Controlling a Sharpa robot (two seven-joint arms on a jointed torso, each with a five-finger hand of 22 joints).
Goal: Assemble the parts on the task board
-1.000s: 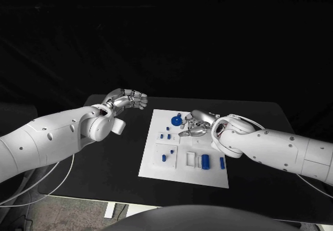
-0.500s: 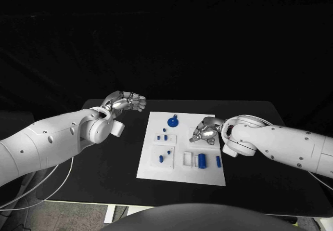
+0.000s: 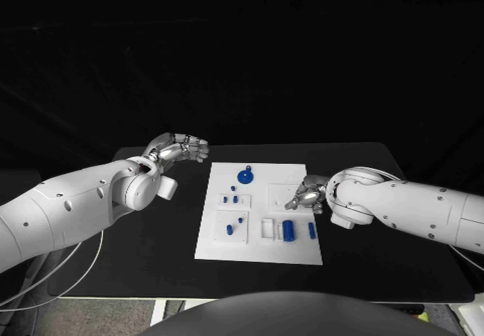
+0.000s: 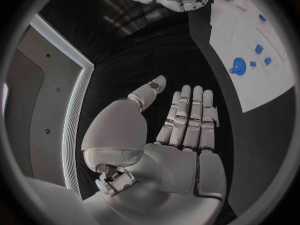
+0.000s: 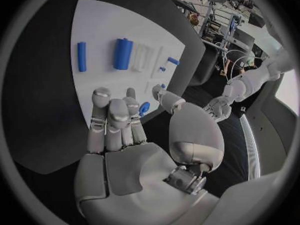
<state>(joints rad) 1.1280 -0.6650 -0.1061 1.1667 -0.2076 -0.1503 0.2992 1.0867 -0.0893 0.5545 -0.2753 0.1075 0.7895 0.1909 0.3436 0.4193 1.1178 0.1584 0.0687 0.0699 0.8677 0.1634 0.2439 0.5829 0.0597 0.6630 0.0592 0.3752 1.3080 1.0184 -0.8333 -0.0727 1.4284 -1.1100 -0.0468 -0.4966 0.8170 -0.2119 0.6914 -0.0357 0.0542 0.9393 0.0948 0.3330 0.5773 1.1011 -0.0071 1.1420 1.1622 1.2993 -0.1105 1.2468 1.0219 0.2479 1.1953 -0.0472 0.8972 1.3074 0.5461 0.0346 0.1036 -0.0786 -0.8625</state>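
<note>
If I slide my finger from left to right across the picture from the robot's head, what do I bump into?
Left arm → left robot hand → white board with blue parts → right robot hand → right arm.

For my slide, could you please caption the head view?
Right hand hovers open over the white task board; left hand waits beside it.

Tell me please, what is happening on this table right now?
A two-armed robot is assembling small blue parts on a white task board in the middle of a black table. At this moment neither hand holds a part. The right hand hovers over the board's right side, empty. The left hand is off the board, above the table. A round blue part and a blue cylinder are on the board.
</note>
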